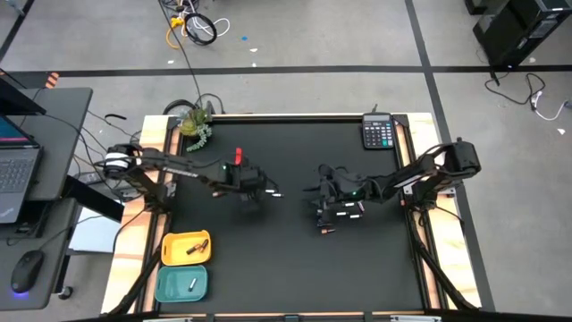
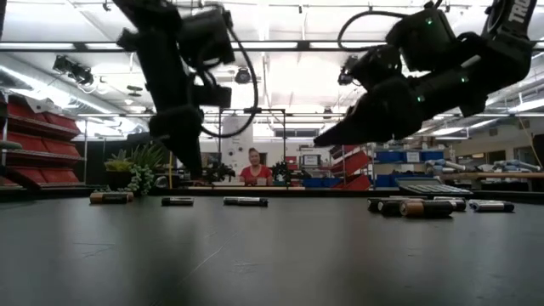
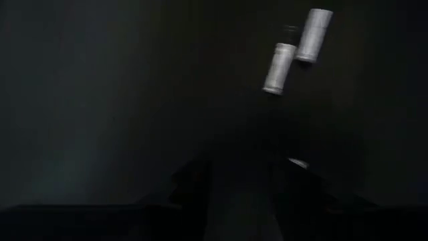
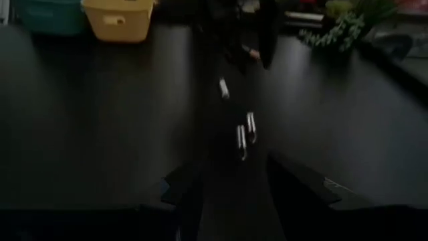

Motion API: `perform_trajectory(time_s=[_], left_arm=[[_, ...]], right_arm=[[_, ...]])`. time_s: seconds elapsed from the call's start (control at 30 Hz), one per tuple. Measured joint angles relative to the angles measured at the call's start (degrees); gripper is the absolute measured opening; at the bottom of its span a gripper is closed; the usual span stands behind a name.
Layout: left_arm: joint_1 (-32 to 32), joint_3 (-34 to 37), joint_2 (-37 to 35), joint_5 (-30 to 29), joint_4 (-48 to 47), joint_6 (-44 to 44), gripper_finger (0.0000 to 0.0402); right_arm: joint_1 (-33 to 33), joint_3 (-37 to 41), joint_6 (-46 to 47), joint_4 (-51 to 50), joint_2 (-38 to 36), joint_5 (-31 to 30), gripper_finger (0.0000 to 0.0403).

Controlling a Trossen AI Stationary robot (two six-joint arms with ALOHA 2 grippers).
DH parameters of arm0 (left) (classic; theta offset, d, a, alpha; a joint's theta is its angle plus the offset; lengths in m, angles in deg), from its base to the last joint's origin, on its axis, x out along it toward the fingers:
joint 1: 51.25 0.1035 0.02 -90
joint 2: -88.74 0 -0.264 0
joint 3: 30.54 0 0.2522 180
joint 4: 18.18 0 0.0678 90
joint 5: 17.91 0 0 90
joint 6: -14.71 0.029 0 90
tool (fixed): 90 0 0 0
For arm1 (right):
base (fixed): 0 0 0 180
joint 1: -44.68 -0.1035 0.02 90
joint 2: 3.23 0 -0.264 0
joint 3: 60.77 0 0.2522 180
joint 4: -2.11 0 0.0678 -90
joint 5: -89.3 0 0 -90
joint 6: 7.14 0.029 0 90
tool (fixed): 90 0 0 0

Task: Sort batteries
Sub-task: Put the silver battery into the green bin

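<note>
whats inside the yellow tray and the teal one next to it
The yellow plastic tray holds two dark batteries; the teal plastic tray holds one white battery. Neither tray is covered, though smaller contents would be too tiny to tell.

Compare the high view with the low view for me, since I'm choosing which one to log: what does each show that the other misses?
Only the high view shows the yellow bin and teal bin at the table's near-left corner, holding batteries, and the calculator at the far right.

Only the low view shows a person seated in the room beyond the table.

Both show the left gripper and right gripper over the mat's middle, loose batteries lying on it, and the plant.
</note>
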Motion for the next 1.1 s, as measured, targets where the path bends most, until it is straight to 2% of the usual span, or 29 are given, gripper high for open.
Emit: perform_trajectory(time_s=[0.23, 0.3, 0.5, 0.97, 1.1], left_arm=[[2.62, 0.63, -0.65, 13.09, 0.23, 0.19, 0.0169], [2.48, 0.59, -0.88, 15.26, -0.17, 1.55, 0.0173], [0.99, 1.58, 0.13, 12.14, 0.79, 7.13, 0.0182], [0.98, 7.34, 0.37, 11.62, 4.97, 5.72, 0.0190], [0.96, 8.98, 0.15, 11.53, 6.49, 2.64, 0.0176]], right_arm=[[-0.22, 0.00, -0.94, -0.31, -1.25, 0.00, 0.0169], [-0.22, 0.00, -1.42, -0.24, -1.14, 0.00, 0.0169], [-0.16, 0.00, -2.87, 1.32, -1.08, 0.00, 0.0169], [-0.16, 0.00, -2.97, 1.68, -1.04, 0.02, 0.0169], [-0.16, 0.00, -2.97, 1.92, -1.04, 0.02, 0.0169]])
